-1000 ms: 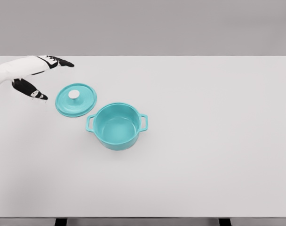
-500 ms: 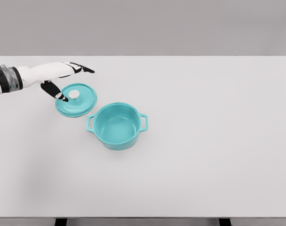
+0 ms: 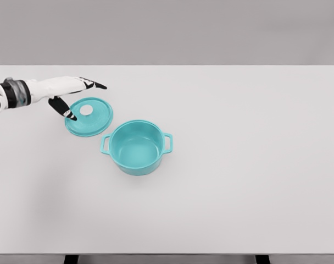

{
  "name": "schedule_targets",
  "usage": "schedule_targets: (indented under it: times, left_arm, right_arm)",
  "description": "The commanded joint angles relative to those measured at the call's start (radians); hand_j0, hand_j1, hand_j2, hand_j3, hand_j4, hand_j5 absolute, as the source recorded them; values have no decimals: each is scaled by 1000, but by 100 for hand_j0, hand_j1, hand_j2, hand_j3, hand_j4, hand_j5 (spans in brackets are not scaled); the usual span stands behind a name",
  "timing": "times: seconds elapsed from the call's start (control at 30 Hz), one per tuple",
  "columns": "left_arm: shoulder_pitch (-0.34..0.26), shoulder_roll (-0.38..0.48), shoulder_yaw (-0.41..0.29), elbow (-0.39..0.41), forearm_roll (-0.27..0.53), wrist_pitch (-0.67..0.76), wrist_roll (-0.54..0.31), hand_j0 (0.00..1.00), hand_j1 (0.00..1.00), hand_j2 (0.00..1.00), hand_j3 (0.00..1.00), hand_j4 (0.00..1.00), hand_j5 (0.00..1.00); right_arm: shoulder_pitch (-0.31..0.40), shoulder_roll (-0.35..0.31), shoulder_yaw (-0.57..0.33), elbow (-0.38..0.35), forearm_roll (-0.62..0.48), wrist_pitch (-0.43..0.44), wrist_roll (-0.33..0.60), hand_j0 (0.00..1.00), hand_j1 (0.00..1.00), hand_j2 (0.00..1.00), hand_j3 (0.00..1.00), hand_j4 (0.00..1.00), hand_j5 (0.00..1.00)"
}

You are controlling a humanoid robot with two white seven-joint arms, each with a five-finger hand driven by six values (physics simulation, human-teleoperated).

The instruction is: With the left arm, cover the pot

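A teal pot (image 3: 136, 147) with two side handles stands uncovered on the white table (image 3: 238, 165), left of the middle. Its teal lid (image 3: 90, 117) with a white knob (image 3: 86, 110) lies flat on the table just up and left of the pot. My left hand (image 3: 78, 98) comes in from the left edge and hovers at the lid's upper left rim. Its fingers (image 3: 94, 84) are spread above the lid and the thumb (image 3: 63, 109) points down beside the knob. It holds nothing. My right arm is out of view.
My left hand travelled right from the table's left edge to the lid. In the last half second it held nearly still and stayed spread.
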State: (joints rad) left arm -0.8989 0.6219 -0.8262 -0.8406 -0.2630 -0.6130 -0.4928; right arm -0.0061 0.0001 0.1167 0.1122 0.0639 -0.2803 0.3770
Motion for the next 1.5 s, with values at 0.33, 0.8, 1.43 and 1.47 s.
schedule_targets:
  times: [0.33, 0.8, 1.43, 1.47]
  left_arm:
    - [0, -27, 5, 46, -5, 2, -1, 84, 84, 84, 84, 84, 84]
    - [6, -19, -1, 48, -7, 2, -3, 81, 81, 81, 81, 81, 81]
    - [17, -24, -4, 67, -13, 2, 0, 70, 70, 70, 70, 70, 70]
    - [17, -27, -2, 87, -27, 2, 0, 70, 70, 70, 70, 70, 70]
  right_arm:
    - [0, 0, 0, 1, 0, 0, 0, 100, 100, 100, 100, 100, 100]
    - [0, 0, 0, 0, 0, 0, 0, 100, 100, 100, 100, 100, 100]
    - [0, 0, 0, 0, 0, 0, 0, 100, 100, 100, 100, 100, 100]
    - [0, 0, 0, 0, 0, 0, 0, 100, 100, 100, 100, 100, 100]
